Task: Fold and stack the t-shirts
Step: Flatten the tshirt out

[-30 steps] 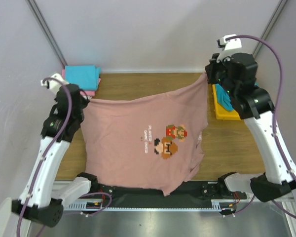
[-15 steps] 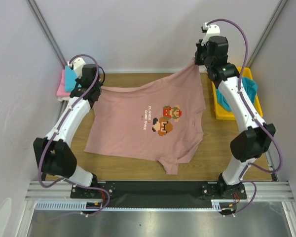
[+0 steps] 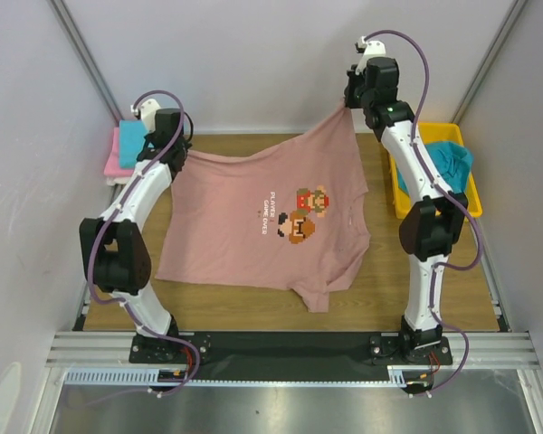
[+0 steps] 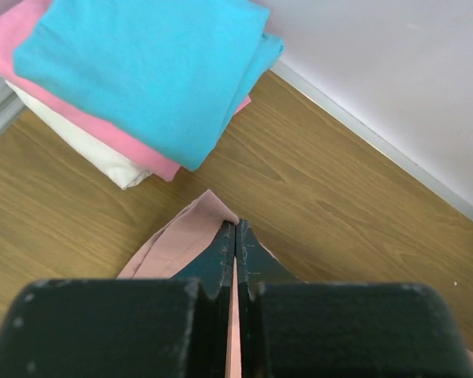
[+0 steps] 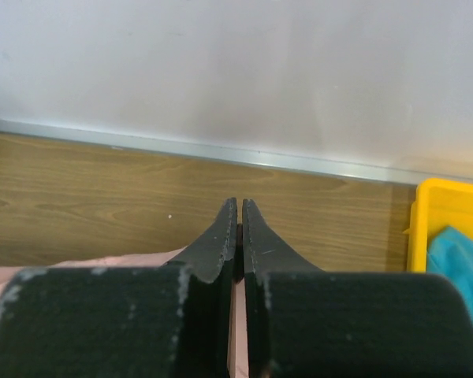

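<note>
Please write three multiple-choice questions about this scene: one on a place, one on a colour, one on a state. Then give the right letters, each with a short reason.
1. Where on the table is the folded stack?
A. far left corner
B. near right corner
C. middle

2. What colour is the stack's top shirt?
A. white
B. turquoise
C. yellow

3. How do the left gripper and right gripper stand?
A. both open
B. only the left shut
C. both shut on the dusty-pink shirt

Answers:
1 A: the stack lies at the far edge, on the left.
2 B: turquoise lies over bright pink and white.
3 C: each pair of jaws is closed with pink cloth between them.
</note>
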